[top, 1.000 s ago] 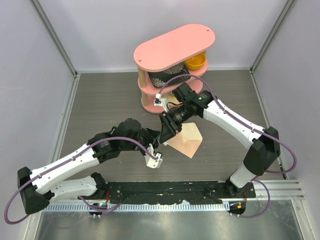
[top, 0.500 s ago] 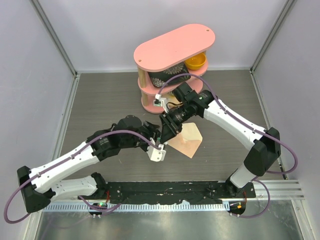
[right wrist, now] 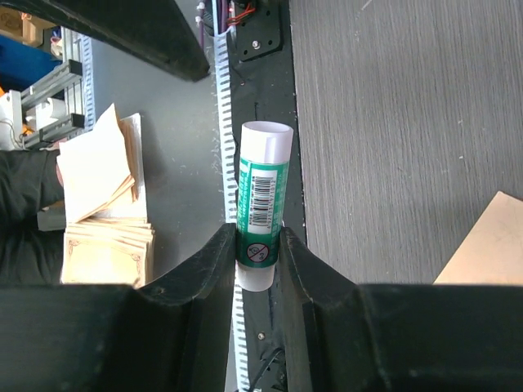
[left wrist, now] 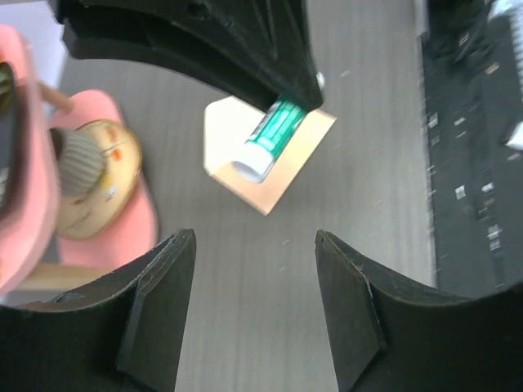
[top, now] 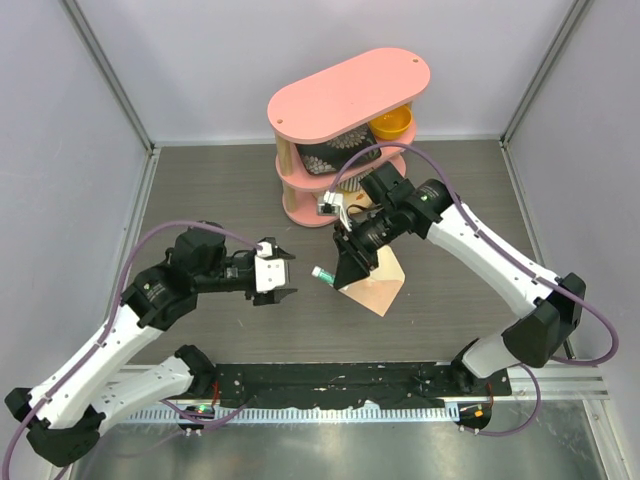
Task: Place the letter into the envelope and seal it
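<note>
1. the right gripper (top: 338,272) is pinching a green-and-white glue stick (right wrist: 261,196) by its lower end. it holds the stick high above the near-left corner of the envelope (top: 378,285).
2. the left gripper (left wrist: 253,241) is spread wide with nothing between its fingers. it hangs over the bare table (top: 220,200), well apart from the envelope.
3. the envelope lies flat on the table, just in front of the pink shelf stand (top: 350,85). the left wrist view shows a pale cream patch at one of its edges. we take this for the envelope's open flap, but we cannot tell whether the letter is fully tucked in.
4. we judge the step in hand to be gluing the flap. we cannot tell whether the stick's cap is on, so that wants checking first.
5. to do it well, we would bring the stick's free end down onto the flap edge only, then draw it along in one light, even stroke. pressing hard may drag the thin paper across the table.
6. the empty left gripper could pin a far corner of the envelope while the stick moves.
7. glue must stay off the letter, or the letter will stick to the envelope.
8. counts: one envelope, one letter, one glue stick, two grippers, one shelf stand and one yellow bowl (top: 391,124) on its upper tier.
</note>
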`<state>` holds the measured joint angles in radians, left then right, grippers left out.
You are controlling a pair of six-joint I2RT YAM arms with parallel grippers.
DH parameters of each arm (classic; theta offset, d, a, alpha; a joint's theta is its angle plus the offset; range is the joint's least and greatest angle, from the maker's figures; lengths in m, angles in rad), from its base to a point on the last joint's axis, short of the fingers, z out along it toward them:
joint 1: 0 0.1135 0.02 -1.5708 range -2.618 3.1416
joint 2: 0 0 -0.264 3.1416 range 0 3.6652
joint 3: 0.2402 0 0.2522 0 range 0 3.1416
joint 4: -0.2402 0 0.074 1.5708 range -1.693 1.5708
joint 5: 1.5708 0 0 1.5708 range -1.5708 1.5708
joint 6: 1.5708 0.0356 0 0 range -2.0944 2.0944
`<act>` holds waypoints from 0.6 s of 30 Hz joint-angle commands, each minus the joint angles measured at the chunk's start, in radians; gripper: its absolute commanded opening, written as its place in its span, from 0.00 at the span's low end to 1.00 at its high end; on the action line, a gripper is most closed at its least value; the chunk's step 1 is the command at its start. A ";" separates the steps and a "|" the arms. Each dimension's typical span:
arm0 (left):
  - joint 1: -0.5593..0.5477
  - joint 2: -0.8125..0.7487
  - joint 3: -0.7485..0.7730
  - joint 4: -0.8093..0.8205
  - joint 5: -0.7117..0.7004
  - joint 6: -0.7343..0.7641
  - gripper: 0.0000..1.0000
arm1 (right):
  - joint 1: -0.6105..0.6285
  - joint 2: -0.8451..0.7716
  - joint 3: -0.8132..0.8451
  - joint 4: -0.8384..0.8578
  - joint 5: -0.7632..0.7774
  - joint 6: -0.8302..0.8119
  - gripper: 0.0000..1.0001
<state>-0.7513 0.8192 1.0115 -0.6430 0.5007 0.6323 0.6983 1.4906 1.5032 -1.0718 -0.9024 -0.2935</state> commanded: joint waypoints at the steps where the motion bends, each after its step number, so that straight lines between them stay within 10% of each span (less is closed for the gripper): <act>1: 0.013 -0.015 0.001 0.092 0.228 -0.209 0.63 | 0.027 -0.052 0.055 -0.014 -0.036 -0.078 0.01; 11: 0.013 0.024 -0.005 0.129 0.338 -0.143 0.59 | 0.124 -0.067 0.071 -0.054 -0.001 -0.148 0.01; 18: 0.039 0.009 -0.039 0.163 0.280 -0.429 0.52 | 0.127 -0.145 0.029 0.103 0.163 -0.081 0.01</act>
<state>-0.7387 0.8658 0.9939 -0.5476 0.7776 0.3954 0.8246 1.4384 1.5303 -1.0943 -0.8436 -0.4019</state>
